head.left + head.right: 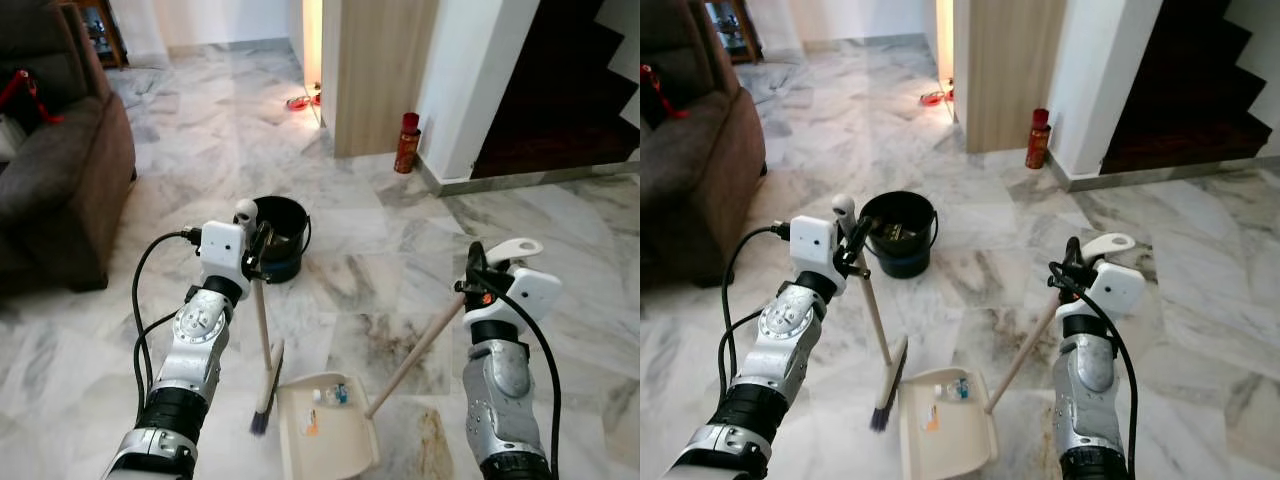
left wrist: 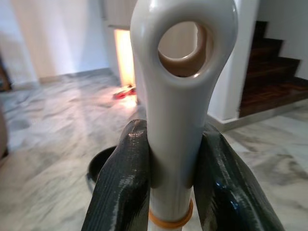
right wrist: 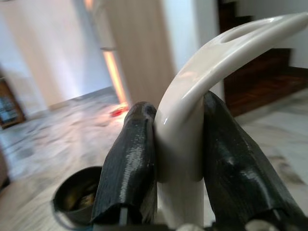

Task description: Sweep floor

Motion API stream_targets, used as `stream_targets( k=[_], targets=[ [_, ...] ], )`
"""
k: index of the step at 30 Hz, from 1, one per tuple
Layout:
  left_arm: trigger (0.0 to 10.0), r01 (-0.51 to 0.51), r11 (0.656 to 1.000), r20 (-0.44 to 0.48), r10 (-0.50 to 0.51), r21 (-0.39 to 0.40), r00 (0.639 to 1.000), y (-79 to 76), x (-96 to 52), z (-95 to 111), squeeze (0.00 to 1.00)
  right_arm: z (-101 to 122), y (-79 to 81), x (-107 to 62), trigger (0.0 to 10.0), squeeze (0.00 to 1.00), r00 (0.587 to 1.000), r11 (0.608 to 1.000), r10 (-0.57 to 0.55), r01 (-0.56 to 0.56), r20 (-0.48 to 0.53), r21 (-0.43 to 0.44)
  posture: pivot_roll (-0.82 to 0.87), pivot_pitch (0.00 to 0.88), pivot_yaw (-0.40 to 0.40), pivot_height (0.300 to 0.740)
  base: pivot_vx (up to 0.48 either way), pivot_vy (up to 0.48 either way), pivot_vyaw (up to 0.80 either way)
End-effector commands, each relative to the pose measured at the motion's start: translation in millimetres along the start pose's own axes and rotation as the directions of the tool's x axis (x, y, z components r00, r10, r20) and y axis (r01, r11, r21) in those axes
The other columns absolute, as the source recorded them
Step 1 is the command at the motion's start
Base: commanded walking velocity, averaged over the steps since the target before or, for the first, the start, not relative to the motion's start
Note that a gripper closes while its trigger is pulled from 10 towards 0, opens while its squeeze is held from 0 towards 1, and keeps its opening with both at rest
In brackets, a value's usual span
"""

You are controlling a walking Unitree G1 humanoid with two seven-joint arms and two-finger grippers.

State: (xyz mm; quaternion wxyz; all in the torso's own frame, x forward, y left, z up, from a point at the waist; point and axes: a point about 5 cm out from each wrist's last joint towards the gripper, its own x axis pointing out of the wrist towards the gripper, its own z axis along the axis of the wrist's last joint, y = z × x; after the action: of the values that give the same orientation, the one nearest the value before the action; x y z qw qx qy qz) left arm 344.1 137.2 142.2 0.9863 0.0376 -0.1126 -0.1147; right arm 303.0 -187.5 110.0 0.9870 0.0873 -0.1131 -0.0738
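My left gripper (image 1: pixel 258 243) is shut on the cream grip of a broom (image 1: pixel 264 340), whose wooden stick runs down to bristles touching the marble floor beside the dustpan. The left wrist view shows both black fingers (image 2: pixel 120 183) clamped on the grip with its hanging hole (image 2: pixel 171 120). My right gripper (image 1: pixel 478 268) is shut on the curved cream handle (image 3: pixel 192 115) of a beige dustpan (image 1: pixel 325 430), whose wooden stick slants down to the pan on the floor. Small bits of litter (image 1: pixel 330 395) lie in the pan.
A black bucket (image 1: pixel 280 236) with some rubbish stands just beyond the broom. A brown sofa (image 1: pixel 55 170) is at the left. A wooden partition (image 1: pixel 380 70), a red canister (image 1: pixel 407 142) and dark stairs (image 1: pixel 570 90) lie ahead to the right.
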Motion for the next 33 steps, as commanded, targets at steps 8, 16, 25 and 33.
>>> stream_targets(
  k=[8,16,25,33],
  targets=[
    [10.0,-0.001,1.0,0.036,0.001,0.026,0.999,1.3,3.2,9.2,0.0,14.9,11.9,6.5,10.0,0.0,0.997,0.997,0.059,-0.061,0.056,0.038,0.1,0.02,-0.002,0.74,0.093,0.0,0.09],
    [10.0,0.0,1.0,0.037,-0.001,0.027,0.999,1.1,3.4,9.4,0.0,14.3,13.5,6.4,10.0,0.0,0.996,0.996,0.074,-0.076,0.05,0.044,0.1,0.016,0.002,0.74,0.265,0.0,0.0],
    [10.0,0.003,1.0,0.039,-0.004,0.028,0.999,0.0,3.9,9.7,0.0,13.2,15.6,5.9,10.0,0.0,0.995,0.995,0.089,-0.091,0.044,0.046,0.1,0.007,0.003,0.74,0.28,0.0,0.0],
    [10.0,0.004,1.0,0.038,-0.005,0.027,0.999,-0.2,3.9,9.5,0.0,13.2,17.6,6.0,10.0,0.0,0.994,0.994,0.102,-0.104,0.044,0.042,0.1,0.006,0.0,0.74,0.301,0.0,0.0]
  ],
)
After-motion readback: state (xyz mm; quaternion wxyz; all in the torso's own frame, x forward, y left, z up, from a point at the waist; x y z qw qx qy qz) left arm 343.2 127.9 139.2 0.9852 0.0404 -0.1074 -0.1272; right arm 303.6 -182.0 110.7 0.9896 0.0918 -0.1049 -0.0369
